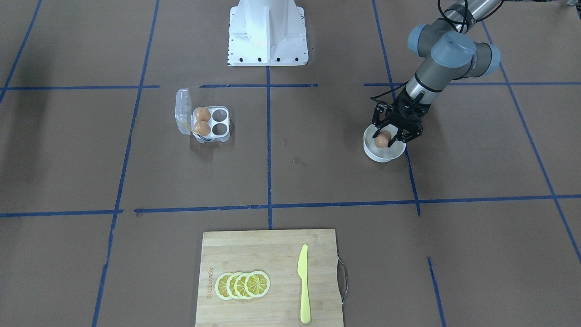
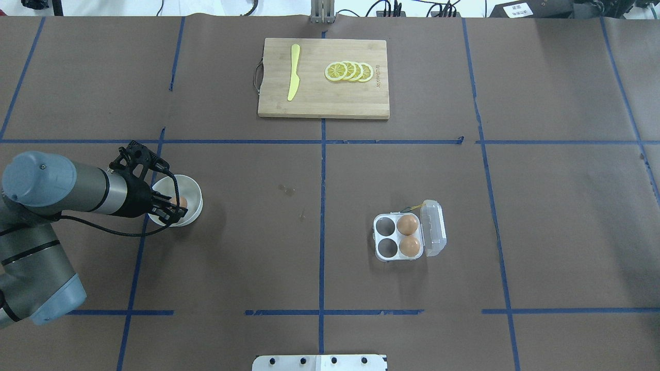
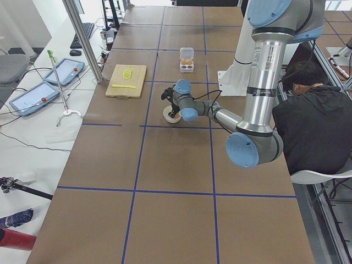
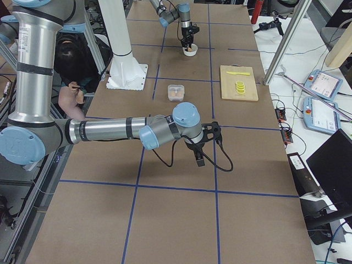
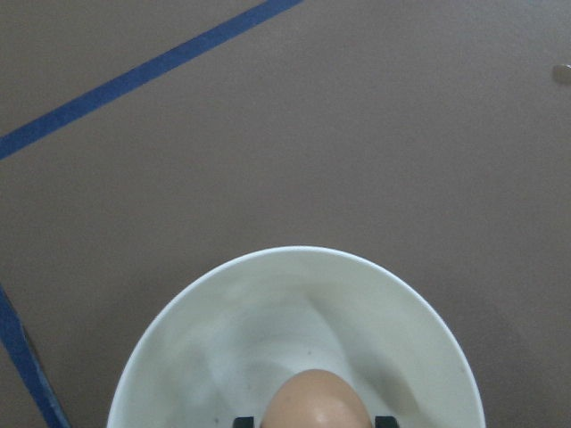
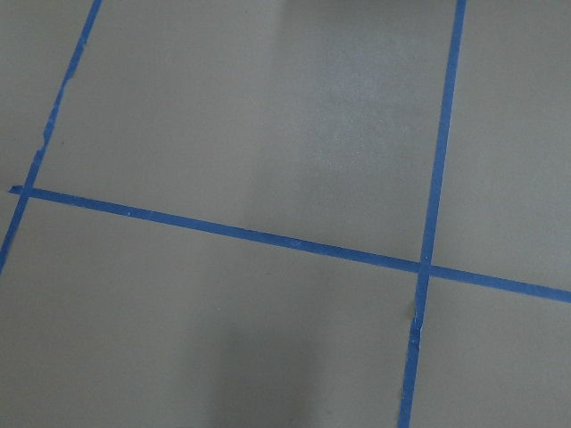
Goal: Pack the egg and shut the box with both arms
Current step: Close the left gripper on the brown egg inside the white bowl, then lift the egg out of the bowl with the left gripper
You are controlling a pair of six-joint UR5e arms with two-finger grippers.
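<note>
My left gripper [image 1: 388, 138] reaches down into a round white bowl [image 1: 386, 155] and is shut on the light-brown egg [image 1: 381, 141]. In the left wrist view the egg [image 5: 318, 403] sits between the two fingertips inside the bowl [image 5: 268, 303]. In the overhead view the gripper [image 2: 172, 207] and egg [image 2: 181, 201] are at the left. The clear box [image 1: 218, 123] lies open, lid [image 1: 181, 111] folded back, with two brown eggs and two free cups; it also shows in the overhead view [image 2: 386, 238]. My right gripper [image 4: 199, 159] shows only in the exterior right view; it is open.
A wooden cutting board [image 1: 254, 254] with a yellow knife [image 1: 303, 284] and several lemon slices [image 1: 243, 285] lies at the near edge. The white robot base [image 1: 268, 32] stands at the far edge. Blue tape lines cross the brown table. A seated person [image 3: 311, 118] is beside the robot.
</note>
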